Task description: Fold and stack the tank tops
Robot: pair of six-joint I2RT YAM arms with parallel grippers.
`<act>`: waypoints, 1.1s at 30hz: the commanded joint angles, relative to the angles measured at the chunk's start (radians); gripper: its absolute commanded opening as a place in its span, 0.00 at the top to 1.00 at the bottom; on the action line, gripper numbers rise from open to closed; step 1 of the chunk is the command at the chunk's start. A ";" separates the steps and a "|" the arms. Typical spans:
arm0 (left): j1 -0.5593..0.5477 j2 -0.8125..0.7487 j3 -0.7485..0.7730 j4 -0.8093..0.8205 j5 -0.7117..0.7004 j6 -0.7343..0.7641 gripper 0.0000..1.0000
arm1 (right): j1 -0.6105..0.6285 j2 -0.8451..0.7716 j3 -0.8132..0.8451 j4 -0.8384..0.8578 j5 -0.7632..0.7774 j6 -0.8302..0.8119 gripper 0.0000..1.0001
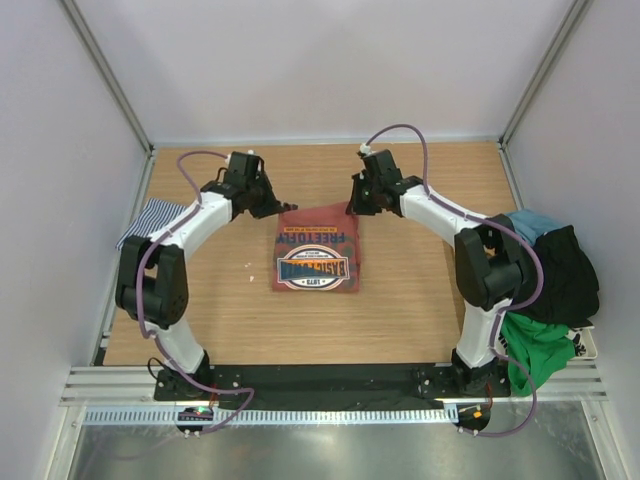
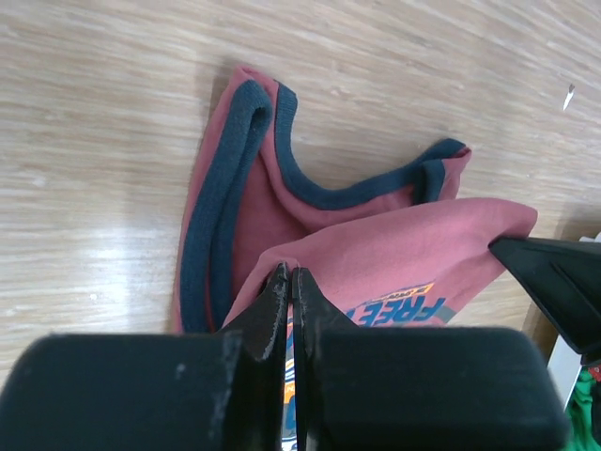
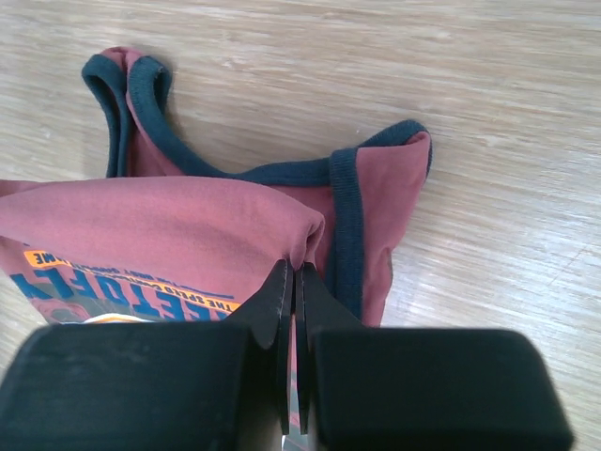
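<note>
Wooden counter (image 1: 420, 300), dead centre: the rust-red tank top (image 1: 317, 262) lay long axis far-to-near. Your left gripper (image 1: 280, 210) and right gripper (image 1: 352, 208) were each pinched tight on a far corner, cloth trailing toward the near edge.

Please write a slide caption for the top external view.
Left gripper and right gripper shut on the far edge of the red tank top; striped top aside.
</note>
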 commanded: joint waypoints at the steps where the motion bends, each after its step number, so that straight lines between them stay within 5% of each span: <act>1: 0.011 0.039 0.067 0.014 -0.037 0.021 1.00 | -0.017 0.013 0.043 0.009 0.051 0.008 0.99; 8: 0.012 0.174 0.126 0.100 -0.005 0.012 0.99 | -0.040 0.037 0.000 0.096 0.100 0.065 0.99; 13: 0.023 0.252 0.167 0.132 -0.006 0.013 0.87 | -0.060 0.089 0.003 0.116 0.103 0.085 0.96; 16: 0.029 0.258 0.178 0.130 -0.001 0.016 0.73 | -0.065 0.099 -0.001 0.121 0.122 0.100 0.86; 17: 0.029 0.252 0.178 0.130 -0.004 0.019 0.64 | -0.065 0.096 -0.008 0.131 0.122 0.102 0.72; 20: 0.031 0.203 0.164 0.127 -0.031 0.032 0.48 | -0.065 0.065 -0.031 0.144 0.160 0.104 0.57; 23: 0.029 0.159 0.145 0.112 -0.058 0.042 0.43 | -0.066 0.021 -0.051 0.136 0.177 0.097 0.49; 28: 0.028 0.042 0.080 0.110 -0.009 0.038 0.45 | -0.062 -0.068 -0.126 0.157 0.140 0.078 0.52; 33: 0.000 0.054 0.080 0.127 0.138 0.001 0.60 | -0.050 -0.082 -0.161 0.226 -0.037 0.085 0.70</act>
